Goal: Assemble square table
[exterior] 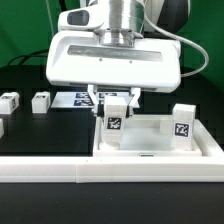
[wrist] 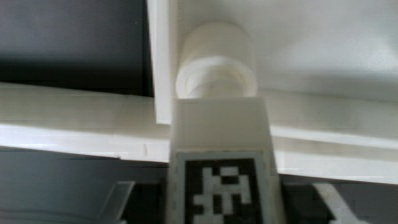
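Observation:
My gripper (exterior: 115, 103) is shut on a white table leg (exterior: 114, 119) with a black-white tag, held upright just over the square table slab (exterior: 150, 153), near the corner on the exterior view's left. In the wrist view the leg (wrist: 217, 120) runs out from between the fingers (wrist: 128, 200), and its rounded end lies over the slab's white face (wrist: 320, 70) close to its raised rim (wrist: 71, 112). Whether the leg touches the slab I cannot tell. A second tagged leg (exterior: 183, 122) stands upright on the slab at the exterior view's right.
Two loose tagged legs (exterior: 40, 100) (exterior: 9, 101) and a third white piece lie on the black board at the exterior view's left. The marker board (exterior: 72, 99) lies flat behind the gripper. A long white rail (exterior: 60, 177) borders the board's near edge.

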Robot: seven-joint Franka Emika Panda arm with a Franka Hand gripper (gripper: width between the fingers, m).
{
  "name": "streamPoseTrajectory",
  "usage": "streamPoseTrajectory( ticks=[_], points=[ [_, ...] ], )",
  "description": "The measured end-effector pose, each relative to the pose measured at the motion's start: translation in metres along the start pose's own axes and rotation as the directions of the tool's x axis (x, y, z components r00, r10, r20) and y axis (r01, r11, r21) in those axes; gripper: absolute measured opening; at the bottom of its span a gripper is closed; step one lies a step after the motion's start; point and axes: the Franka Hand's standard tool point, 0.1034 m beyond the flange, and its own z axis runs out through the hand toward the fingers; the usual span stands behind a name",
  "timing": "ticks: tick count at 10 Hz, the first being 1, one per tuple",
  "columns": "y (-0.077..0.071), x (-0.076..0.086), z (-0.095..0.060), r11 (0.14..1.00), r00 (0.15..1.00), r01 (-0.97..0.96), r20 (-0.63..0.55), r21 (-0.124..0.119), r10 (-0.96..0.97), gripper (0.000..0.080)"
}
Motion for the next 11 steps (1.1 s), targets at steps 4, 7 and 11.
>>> streamPoseTrajectory(
  ticks=[4,7,11],
  points=[
    [0.0,-0.001,0.001,1.0,1.0,0.0,0.002,-0.001,0.0,0.0613],
    [0.001,-0.001,0.001,1.0,1.0,0.002,0.002,-0.001,-0.002,0.0647],
    [0.002,0.009,-0.014,1.0,1.0,-0.001,0.021,0.012,0.001,0.0649]
  ],
)
